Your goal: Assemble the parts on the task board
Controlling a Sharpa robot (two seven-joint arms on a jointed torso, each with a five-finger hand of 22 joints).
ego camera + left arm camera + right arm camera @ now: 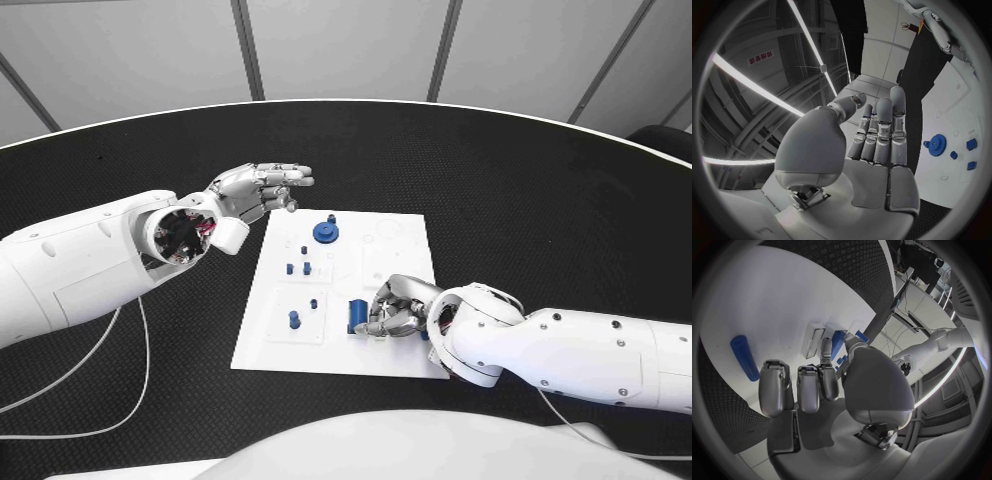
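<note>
Several parts: small blue plastic pieces are sitting on the flat white rectangular task board (397,345), which is lying in the middle of the round black textured worktop (548,200).
Cylinder: a short blue plastic cylinder (358,314) is lying on its side near the board's near edge, just beside the right hand (397,310); the right wrist view is showing it (744,357) apart from the fingertips, not touched.
Gear: a blue toothed plastic wheel with a centre post (326,231) is standing toward the board's far end, close to the left hand (260,190).
Pegs: small blue studs (297,268) are standing in the white blocks along the board's left side, another one (294,320) nearer the robot.
Right fingers: they are curling loosely over the board, grasping nothing.
Left fingers: they are stretching out straight and released above the board's far left corner, holding nothing.
Handling: the cylinder is looking light, rigid and smooth, so it is likely rolling if nudged on its curved side.
Hold: pinching across its middle, one finger on each long side, seems safest.
Gear hold: taking it by the toothed rim is giving better purchase than the thin post.
</note>
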